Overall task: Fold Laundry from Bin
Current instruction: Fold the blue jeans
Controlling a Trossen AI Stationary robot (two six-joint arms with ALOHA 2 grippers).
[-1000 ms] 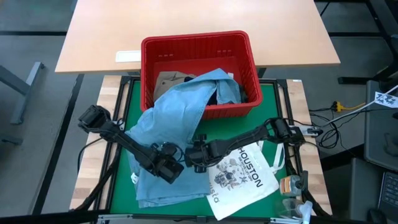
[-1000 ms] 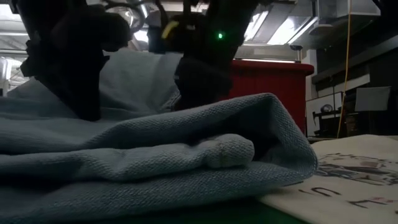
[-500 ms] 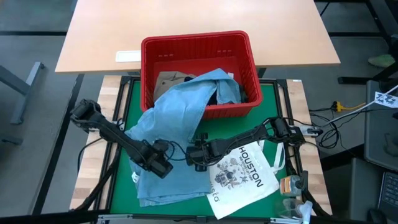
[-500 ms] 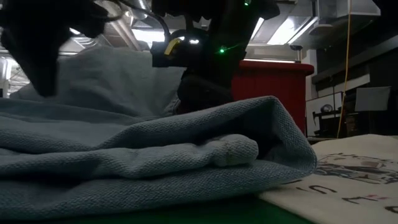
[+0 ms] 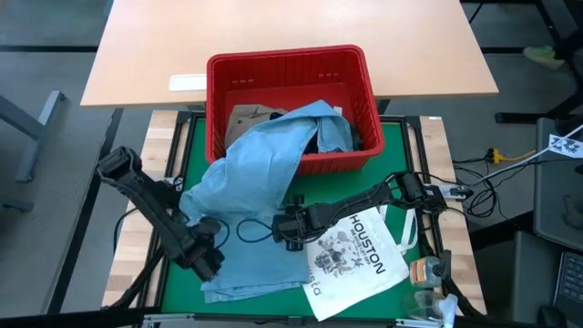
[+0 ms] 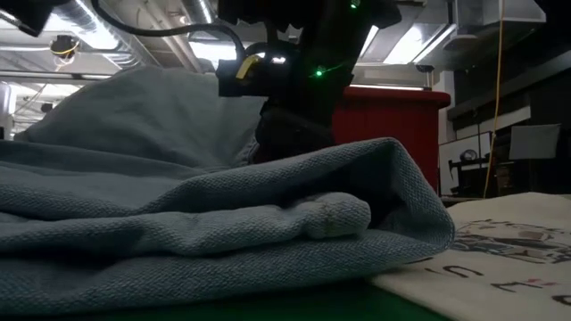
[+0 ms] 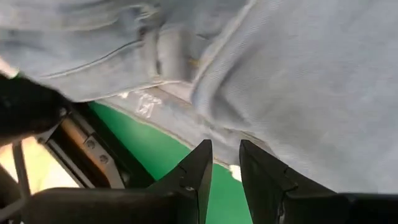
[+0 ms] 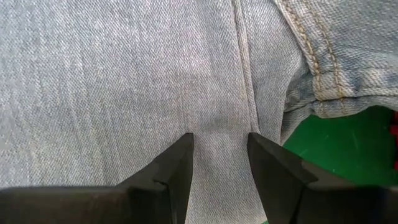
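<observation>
Denim (image 5: pixel 246 173): trails from bin (image 5: pixel 219 68) toward 6 o'clock.
Left gripper (image 5: pixel 208 262): 7 o'clock edge, fingers slightly apart, empty.
Right gripper (image 5: pixel 284 228): fingers apart over denim (no grip).
Advice: pinch seam, pull clear.

The high view looks down at a slant on the whole table. The low view sits level at the tabletop, pressed close against the light blue denim (image 6: pixel 205 241). Each wrist camera looks past its own fingers onto that denim at close range, the left's seemingly blurred
</observation>
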